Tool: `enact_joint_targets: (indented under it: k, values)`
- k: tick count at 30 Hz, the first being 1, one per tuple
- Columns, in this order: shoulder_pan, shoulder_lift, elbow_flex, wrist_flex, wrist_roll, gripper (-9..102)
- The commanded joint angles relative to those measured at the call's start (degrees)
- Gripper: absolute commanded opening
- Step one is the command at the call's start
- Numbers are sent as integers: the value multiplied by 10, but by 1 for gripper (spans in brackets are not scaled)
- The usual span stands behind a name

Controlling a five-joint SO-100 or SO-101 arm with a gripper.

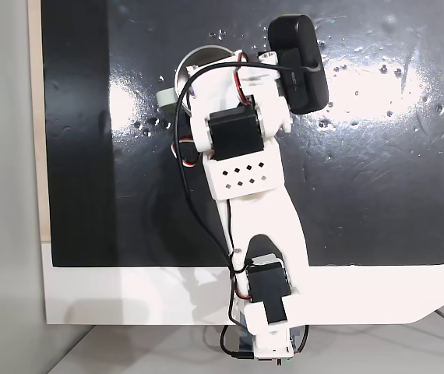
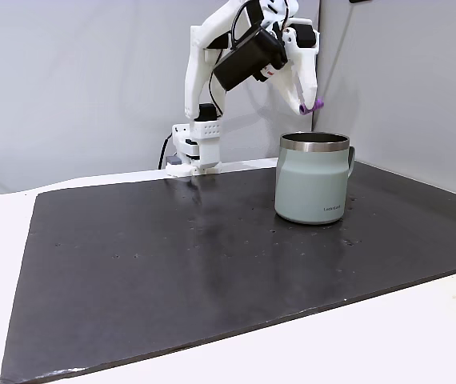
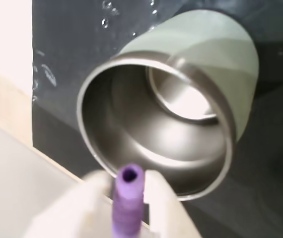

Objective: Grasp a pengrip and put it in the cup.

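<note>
Pinched between the two white fingers (image 3: 159,198) at 6 o'clock of the wrist view, the lilac pengrip (image 3: 127,201) stood end-on to the lens, its hollow tip pointing toward the cup's (image 3: 181,74) open mouth. The black mat (image 2: 172,264) was the largest thing in the side fixed view, and the pale grey-green cup (image 2: 312,188) stood upright on it at about 2 o'clock from the mat's middle. Above the cup, at roughly 12 o'clock from its rim, the gripper (image 2: 311,106) hung clenched on the pengrip (image 2: 316,104), clear of the steel lip and not yet inside. In the top-down fixed view the arm (image 1: 241,167) covered most of the cup (image 1: 187,66).

To do the drop well, the tip probably needed to be carried further over the middle of the opening, since the pengrip looked near the rim's edge. Lowering it somewhat before releasing would likely keep so small a piece from bouncing off the metal lip and rolling away across the mat.
</note>
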Motion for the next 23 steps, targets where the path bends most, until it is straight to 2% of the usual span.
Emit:
enact_joint_targets:
  k: [1, 23]
  values:
    - [-11, 15, -30, 11, 5, 28]
    - [-10, 38, 1, 11, 13, 29]
